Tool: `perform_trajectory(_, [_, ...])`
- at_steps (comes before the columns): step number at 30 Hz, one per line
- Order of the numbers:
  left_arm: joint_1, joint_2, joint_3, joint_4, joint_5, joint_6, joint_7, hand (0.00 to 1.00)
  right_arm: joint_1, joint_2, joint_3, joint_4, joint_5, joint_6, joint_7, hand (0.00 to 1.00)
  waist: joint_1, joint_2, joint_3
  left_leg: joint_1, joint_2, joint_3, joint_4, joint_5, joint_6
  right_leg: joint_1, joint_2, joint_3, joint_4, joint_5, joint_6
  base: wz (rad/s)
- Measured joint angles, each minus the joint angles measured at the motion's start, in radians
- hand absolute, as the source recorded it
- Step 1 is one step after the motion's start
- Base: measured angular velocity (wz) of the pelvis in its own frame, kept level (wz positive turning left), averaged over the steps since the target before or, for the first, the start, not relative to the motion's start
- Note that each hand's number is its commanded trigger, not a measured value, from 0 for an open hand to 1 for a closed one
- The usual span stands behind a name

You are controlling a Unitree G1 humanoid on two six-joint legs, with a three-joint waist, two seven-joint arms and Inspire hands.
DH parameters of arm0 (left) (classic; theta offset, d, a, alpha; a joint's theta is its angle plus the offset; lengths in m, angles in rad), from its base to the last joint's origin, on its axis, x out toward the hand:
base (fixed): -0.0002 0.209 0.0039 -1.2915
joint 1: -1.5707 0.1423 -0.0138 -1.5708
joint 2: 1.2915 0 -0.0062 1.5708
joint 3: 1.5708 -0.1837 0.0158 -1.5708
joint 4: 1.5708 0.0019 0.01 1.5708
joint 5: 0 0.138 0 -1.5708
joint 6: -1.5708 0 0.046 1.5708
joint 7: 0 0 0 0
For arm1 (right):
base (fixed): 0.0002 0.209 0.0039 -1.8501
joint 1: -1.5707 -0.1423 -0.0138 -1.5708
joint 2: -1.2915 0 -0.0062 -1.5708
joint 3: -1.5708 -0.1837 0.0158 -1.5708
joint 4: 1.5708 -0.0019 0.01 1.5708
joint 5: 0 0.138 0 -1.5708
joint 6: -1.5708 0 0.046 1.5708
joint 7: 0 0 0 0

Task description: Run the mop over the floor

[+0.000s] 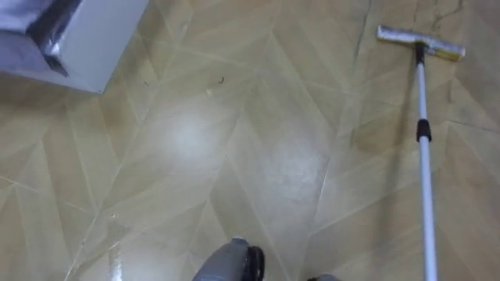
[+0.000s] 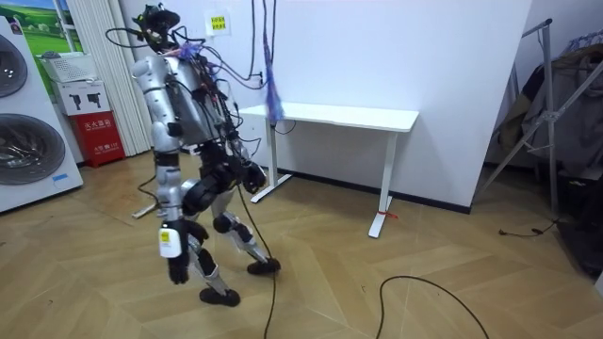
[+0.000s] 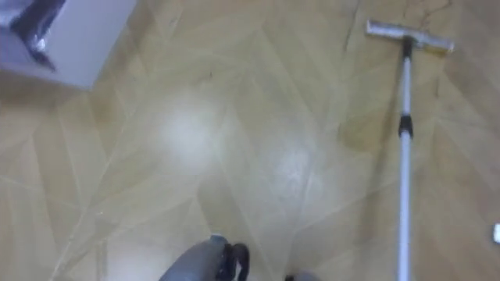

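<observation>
Closest to me is the wood floor (image 2: 320, 254), bare and shiny. The robot stands on it, leaning forward, between the washing machines (image 2: 28, 141) and the white desk (image 2: 349, 118). Its left hand (image 2: 177, 268) hangs down by its leg with no mop in it. I cannot tell if the fingers are straight or curled. The mop (image 1: 423, 133) seems to lie flat on the floor, in front of the robot and off to its right. The mop head (image 1: 422, 43) is at the far end and the pole points back toward the robot's feet. A white box (image 1: 94, 39) sits ahead on its left. I think the robot could step on the pole and slip, because the pole would roll. It could also tip over if it bends too far to get the mop. I count one mop, one desk, one white box and two washing machines, one on top of the other.
</observation>
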Motion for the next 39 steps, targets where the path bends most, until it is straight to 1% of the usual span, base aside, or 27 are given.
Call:
perform_trajectory(2, [-0.001,-0.005,-0.004,0.0,-0.001,-0.004,0.01,0.0,0.015,0.029,0.0,0.005,-0.008,0.003,-0.025,1.0,-0.017,0.015,0.0043,0.004,0.0,-0.004,-0.01,-0.002,0.0,-0.092,0.01,0.003,-0.062,0.0,-0.002,-0.27])
perform_trajectory(3, [-0.001,-0.005,-0.006,0.001,-0.002,-0.004,0.018,0.0,0.018,0.054,0.0,0.011,-0.008,0.004,-0.039,1.0,-0.028,0.017,0.0042,0.008,-0.001,-0.005,-0.012,-0.004,-0.004,-0.128,0.011,0.003,-0.165,0.015,-0.013,-0.31])
perform_trajectory(4, [-0.001,-0.006,-0.006,0.001,-0.001,-0.004,0.021,0.0,0.02,0.067,-0.003,0.011,-0.011,0.008,-0.045,1.0,-0.031,0.016,0.0042,0.013,-0.001,-0.005,-0.009,-0.01,-0.011,-0.132,0.012,0.003,-0.223,0.049,-0.023,-0.18])
perform_trajectory(5, [-0.001,-0.018,-0.005,0.002,0.0,-0.002,0.026,0.0,0.027,0.08,-0.015,0.01,-0.027,0.012,-0.051,1.0,-0.04,0.029,0.0067,0.023,0.002,-0.021,0.005,-0.026,-0.025,-0.13,0.014,-0.012,-0.229,0.09,-0.037,-0.09])
perform_trajectory(6, [-0.001,-0.027,-0.008,0.001,-0.004,-0.004,0.025,0.0,0.022,0.088,-0.017,0.004,-0.032,0.024,-0.059,1.0,-0.038,0.035,0.0057,0.036,0.003,-0.027,0.005,-0.035,-0.036,-0.114,0.015,-0.03,-0.229,0.082,-0.051,-0.06])
perform_trajectory(9, [-0.001,-0.031,-0.016,0.004,-0.026,-0.003,0.023,0.0,-0.042,0.085,-0.04,0.006,-0.04,0.055,-0.073,1.0,-0.035,0.036,0.0081,0.059,0.012,-0.025,0.015,-0.043,-0.046,-0.094,0.015,-0.042,-0.219,0.069,-0.066,-0.05])
perform_trajectory(12, [0.0,-0.015,-0.026,0.001,-0.053,0.001,0.028,0.0,-0.186,0.039,-0.052,-0.001,-0.051,0.08,-0.093,1.0,-0.015,0.005,0.0229,0.072,0.02,-0.019,0.028,-0.062,-0.058,-0.093,0.015,-0.038,-0.18,0.037,-0.079,0.06])
perform_trajectory(14, [0.0,-0.002,-0.029,-0.001,-0.078,0.006,0.031,0.0,-0.261,0.003,-0.043,-0.022,-0.026,0.076,-0.092,1.0,0.0,-0.008,0.0266,0.063,0.034,-0.021,0.041,-0.066,-0.067,-0.094,0.026,-0.044,-0.177,0.034,-0.082,0.03])
perform_trajectory(16, [0.015,0.027,-0.044,-0.017,-0.096,0.012,0.038,0.0,-0.303,-0.017,-0.017,-0.054,0.017,0.056,-0.089,1.0,0.008,-0.026,0.0224,0.05,0.039,-0.023,0.054,-0.063,-0.079,-0.094,0.045,-0.046,-0.179,0.048,-0.093,0.16])
perform_trajectory(17, [0.021,0.042,-0.044,-0.021,-0.095,0.015,0.04,0.0,-0.321,-0.022,-0.015,-0.092,0.042,0.047,-0.088,1.0,0.016,-0.033,0.0192,0.03,0.056,-0.015,0.074,-0.049,-0.09,-0.093,0.06,-0.046,-0.194,0.057,-0.102,0.27])
perform_trajectory(18, [0.023,0.048,-0.041,-0.024,-0.09,0.023,0.04,0.0,-0.326,-0.02,-0.019,-0.115,0.052,0.032,-0.078,1.0,0.021,-0.042,0.013,-0.002,0.058,-0.015,0.073,-0.022,-0.101,-0.089,0.07,-0.039,-0.22,0.068,-0.104,0.32])
perform_trajectory(19, [0.023,0.048,-0.041,-0.026,-0.088,0.025,0.039,0.0,-0.323,-0.018,-0.023,-0.115,0.065,0.02,-0.072,1.0,0.022,-0.049,0.0096,-0.016,0.047,-0.017,0.049,-0.019,-0.102,-0.086,0.072,-0.029,-0.234,0.072,-0.102,0.61])
perform_trajectory(20, [0.026,0.044,-0.042,-0.042,-0.088,0.028,0.028,0.0,-0.3,-0.018,-0.046,-0.115,0.1,0.008,-0.061,1.0,0.021,-0.053,0.0106,-0.036,0.028,-0.018,-0.034,0.001,-0.095,-0.062,0.075,-0.013,-0.271,0.079,-0.092,0.72])
perform_trajectory(21, [0.04,0.041,-0.04,-0.055,-0.08,0.028,0.004,0.0,-0.259,-0.016,-0.06,-0.107,0.129,0.002,-0.043,1.0,0.027,-0.05,0.0076,-0.025,0.017,-0.017,-0.102,0.059,-0.073,-0.025,0.08,-0.006,-0.312,0.083,-0.08,0.63])
perform_trajectory(22, [0.043,0.04,-0.039,-0.059,-0.07,0.028,-0.007,0.0,-0.236,-0.014,-0.061,-0.1,0.144,-0.002,-0.033,1.0,0.03,-0.047,0.0055,-0.006,0.025,-0.012,-0.119,0.079,-0.059,-0.01,0.088,-0.002,-0.33,0.081,-0.07,0.34])
perform_trajectory(23, [0.057,0.037,-0.036,-0.057,-0.039,0.035,-0.023,0.0,-0.18,-0.015,-0.056,-0.085,0.167,-0.004,-0.004,1.0,0.028,-0.039,0.0009,0.024,0.061,0.031,-0.136,0.095,-0.032,0.025,0.099,0.01,-0.346,0.076,-0.058,0.19])
perform_trajectory(24, [0.058,0.036,-0.032,-0.054,-0.025,0.041,-0.028,0.0,-0.147,-0.018,-0.05,-0.07,0.172,-0.005,0.006,1.0,0.027,-0.04,-0.0005,0.036,0.075,0.065,-0.136,0.096,-0.018,0.035,0.097,0.012,-0.325,0.065,-0.052,0.42])
perform_trajectory(25, [0.057,0.024,-0.016,-0.046,0.014,0.043,-0.032,0.0,-0.069,-0.025,-0.051,-0.037,0.168,-0.006,0.01,1.0,0.025,-0.04,0.0,0.06,0.067,0.093,-0.125,0.075,-0.005,0.022,0.07,0.017,-0.237,0.061,-0.041,0.38])
perform_trajectory(26, [0.055,0.006,-0.012,-0.045,0.048,0.034,-0.033,0.0,0.005,-0.014,-0.047,-0.026,0.141,0.0,-0.001,1.0,0.026,-0.021,-0.004,0.075,0.06,0.098,-0.109,0.05,0.002,0.004,0.052,0.022,-0.189,0.085,-0.023,0.06])
perform_trajectory(27, [0.062,-0.003,-0.011,-0.043,0.046,0.021,-0.033,0.0,0.058,-0.002,-0.026,-0.029,0.111,0.009,-0.01,1.0,0.024,-0.005,-0.0138,0.078,0.06,0.104,-0.102,0.033,0.008,-0.026,0.05,0.022,-0.154,0.114,-0.006,-0.31])
perform_trajectory(29, [0.045,-0.007,-0.009,-0.034,0.043,0.015,-0.031,0.0,0.1,0.022,-0.012,-0.024,0.108,0.033,-0.015,1.0,0.004,0.011,-0.0191,0.08,0.065,0.123,-0.102,0.016,0.018,-0.065,0.042,0.018,-0.112,0.142,-0.001,-0.43])
perform_trajectory(31, [0.028,-0.011,-0.003,-0.031,0.035,0.001,-0.019,0.0,0.117,0.062,-0.012,-0.021,0.086,0.043,-0.015,1.0,-0.02,0.023,-0.013,0.085,0.064,0.125,-0.101,0.004,0.023,-0.094,0.033,0.011,-0.142,0.135,-0.004,-0.55])
perform_trajectory(32, [0.026,-0.018,-0.004,-0.031,0.027,-0.006,-0.005,0.0,0.111,0.08,-0.012,-0.02,0.077,0.043,-0.015,1.0,-0.028,0.025,-0.0075,0.087,0.064,0.121,-0.099,-0.004,0.019,-0.115,0.033,0.011,-0.227,0.141,-0.009,-0.9])
perform_trajectory(33, [0.026,-0.026,-0.004,-0.031,0.027,-0.006,0.0,0.0,0.105,0.089,-0.013,-0.021,0.06,0.043,-0.015,1.0,-0.033,0.025,-0.0073,0.088,0.055,0.117,-0.099,-0.014,0.012,-0.117,0.034,0.003,-0.323,0.172,-0.026,-0.87])
perform_trajectory(35, [0.025,-0.047,-0.005,-0.031,0.025,-0.005,0.0,0.0,0.08,0.089,-0.015,-0.019,0.035,0.044,-0.032,1.0,-0.045,0.039,0.0073,0.1,0.05,0.092,-0.1,-0.025,0.002,-0.101,0.035,-0.01,-0.334,0.181,-0.036,-0.45])
perform_trajectory(36, [0.025,-0.045,-0.005,-0.03,0.013,-0.004,0.0,0.0,0.052,0.092,-0.015,-0.024,0.03,0.06,-0.038,1.0,-0.051,0.043,0.0091,0.114,0.049,0.082,-0.101,-0.034,-0.005,-0.087,0.035,-0.02,-0.334,0.173,-0.044,-0.15])
perform_trajectory(39, [0.023,-0.022,-0.003,-0.03,-0.017,-0.002,0.0,0.0,-0.054,0.072,-0.066,-0.023,-0.038,0.112,-0.051,1.0,-0.056,0.025,0.0172,0.117,0.045,0.065,-0.073,-0.048,-0.018,-0.087,0.022,-0.05,-0.303,0.134,-0.06,0.14])
